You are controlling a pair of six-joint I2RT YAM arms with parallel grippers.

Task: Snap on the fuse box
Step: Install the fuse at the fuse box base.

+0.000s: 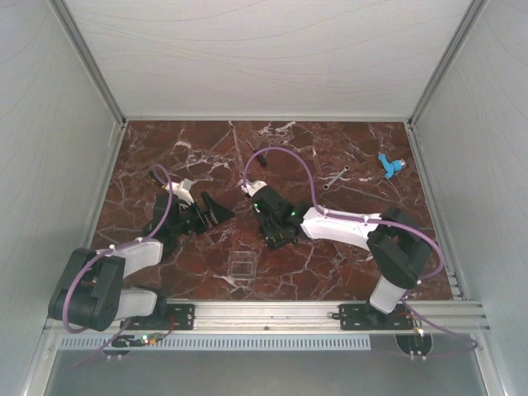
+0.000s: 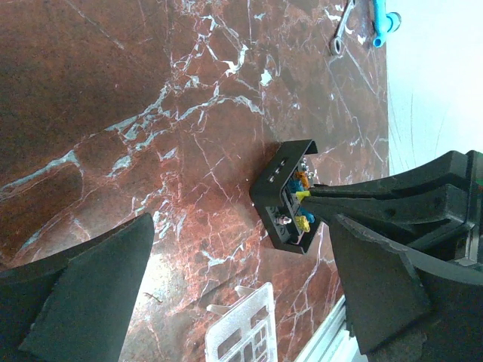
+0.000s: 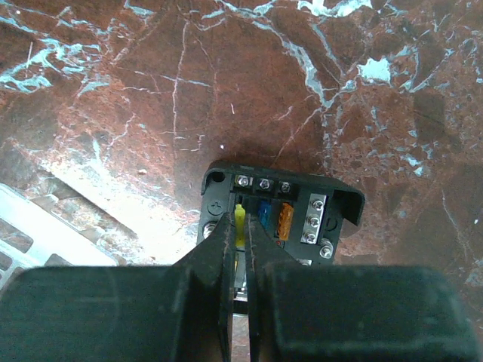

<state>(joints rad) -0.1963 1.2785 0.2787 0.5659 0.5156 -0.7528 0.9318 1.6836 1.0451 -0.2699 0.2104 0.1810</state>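
Marble table is carrying everything. The fuse box is sitting flat near the table's middle, open face up. The clear lid is lying apart from it, toward the near edge.

Left gripper is hanging wide open over bare marble on the box's left, holding nothing and not touching the box.

Right gripper is standing over the box, jaws drawn almost together and pinching the yellow fuse. That fuse is sitting in the slot row beside a blue fuse and an orange fuse. Cannot tell whether it is fully home.

Judgement: the step in hand is seating that fuse. It is calling for a straight push along the slot with no twist. The box is lying unbraced on polished stone and could be skidding or tipping under a slanted load, so steadying its wall with the free gripper would help. Letting go is best held until the fuse is bottoming out. The lid is not yet on.
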